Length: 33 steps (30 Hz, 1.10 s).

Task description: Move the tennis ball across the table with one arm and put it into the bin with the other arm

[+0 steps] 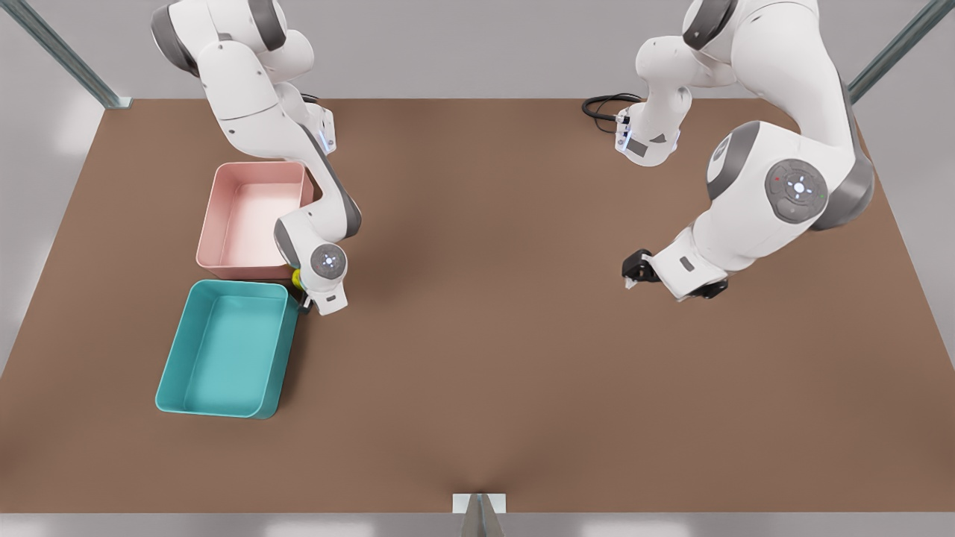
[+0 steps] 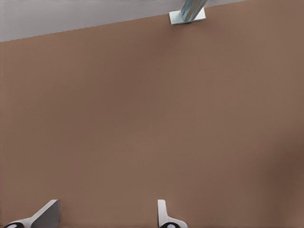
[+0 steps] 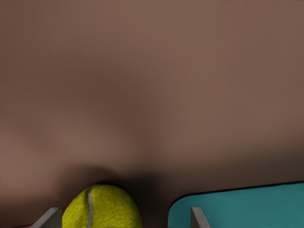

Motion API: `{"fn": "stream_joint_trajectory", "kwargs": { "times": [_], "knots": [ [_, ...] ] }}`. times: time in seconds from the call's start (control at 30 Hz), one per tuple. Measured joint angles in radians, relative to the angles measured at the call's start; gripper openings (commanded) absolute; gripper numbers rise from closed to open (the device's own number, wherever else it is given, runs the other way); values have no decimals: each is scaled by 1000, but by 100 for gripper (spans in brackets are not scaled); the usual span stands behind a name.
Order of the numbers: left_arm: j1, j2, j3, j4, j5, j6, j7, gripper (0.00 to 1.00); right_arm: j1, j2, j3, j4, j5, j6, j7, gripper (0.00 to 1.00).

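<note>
The right gripper [image 3: 121,218] stood with fingers apart, the tennis ball [image 3: 102,207] between them, unclamped, beside the teal bin [image 3: 247,206]. Closing squarely before lifting seemed advisable. The left gripper [image 2: 107,216] waited open above bare table [image 2: 152,118].

Two glossy white robot arms [image 1: 246,97] [image 1: 776,171] with grey joint caps, round button pads and a looped black cable [image 1: 608,108] near one base.

Left pincer [image 2: 107,216] fingers apart over bare table [image 2: 152,118]; metal post [image 2: 189,12] at table edge.
</note>
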Motion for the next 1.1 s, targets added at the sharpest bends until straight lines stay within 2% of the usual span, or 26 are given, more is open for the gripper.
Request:
{"fn": "stream_joint_trajectory", "kwargs": {
  "times": [0.4,1.1],
  "knots": [
    [72,-25,11,4,66,-191,-17,100,0,4,-2,-17,0,7,-24,100],
    [102,-29,10,4,83,-259,-30,100,-3,5,-2,-68,0,10,-39,100]
  ]
}}
